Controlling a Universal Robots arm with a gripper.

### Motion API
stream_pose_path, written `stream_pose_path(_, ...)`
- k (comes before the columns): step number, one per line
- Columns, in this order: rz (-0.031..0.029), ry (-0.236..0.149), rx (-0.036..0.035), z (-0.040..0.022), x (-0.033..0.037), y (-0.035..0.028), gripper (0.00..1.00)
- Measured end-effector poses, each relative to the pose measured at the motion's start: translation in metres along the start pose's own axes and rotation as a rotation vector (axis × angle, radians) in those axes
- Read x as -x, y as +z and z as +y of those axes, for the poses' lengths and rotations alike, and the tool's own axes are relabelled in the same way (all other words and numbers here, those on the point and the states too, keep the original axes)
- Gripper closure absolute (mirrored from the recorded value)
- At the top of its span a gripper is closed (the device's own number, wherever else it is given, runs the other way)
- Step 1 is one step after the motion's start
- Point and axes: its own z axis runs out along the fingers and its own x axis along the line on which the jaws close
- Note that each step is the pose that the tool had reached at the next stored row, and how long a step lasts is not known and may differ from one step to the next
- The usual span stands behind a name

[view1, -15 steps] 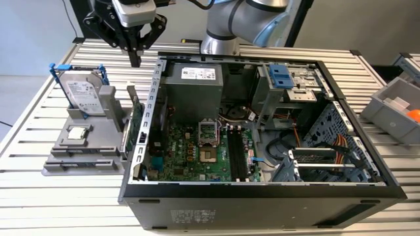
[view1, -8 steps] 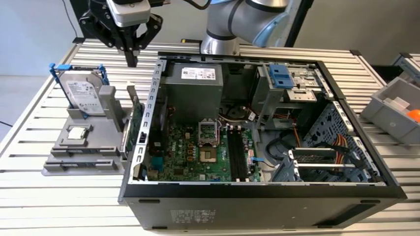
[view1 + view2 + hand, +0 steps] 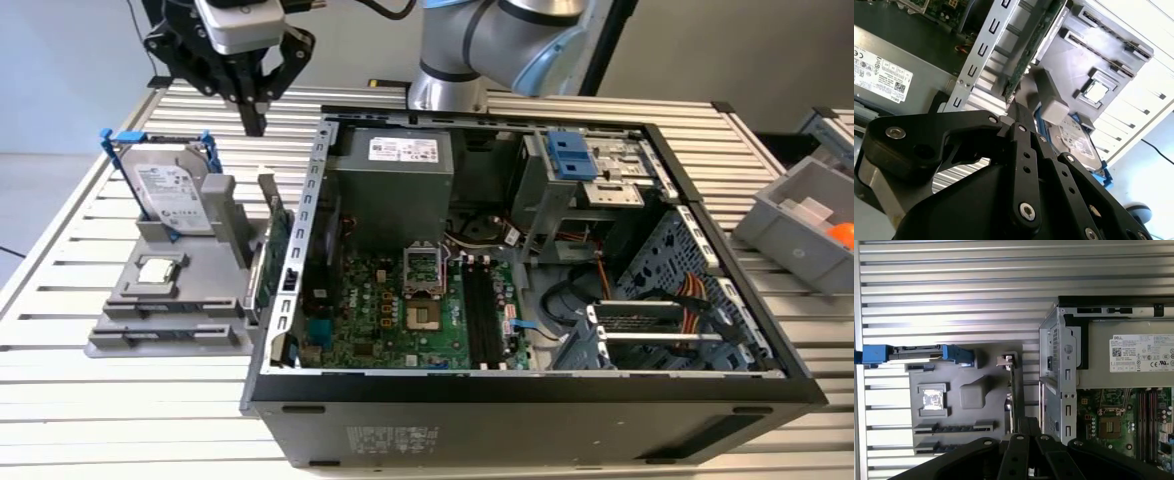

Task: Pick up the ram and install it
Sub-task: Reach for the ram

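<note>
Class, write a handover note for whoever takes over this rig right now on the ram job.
End effector: shut, holding nothing, hovering by the grey holder's edge nearest the open case.
Ram: not gripped. Dark strips sit in the holder's slots; I cannot tell whether one is the ram.
Done: nothing that shows. Left: pick-up and install; the motherboard's memory slots look empty.

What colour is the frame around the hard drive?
Blue. The frame shows best in the exterior view, around the silver hard drive.
</note>
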Motion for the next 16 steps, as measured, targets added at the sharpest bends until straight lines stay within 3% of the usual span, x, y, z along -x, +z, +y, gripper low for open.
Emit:
stream_pose_path(7,0.0001,0.000,0.0000,-0.0004,-0.0082,-0.0001,1.00)
stream_pose_path(16,0.0012,0.000,0.0000,-0.0006,-0.0138,0.0000,1.00)
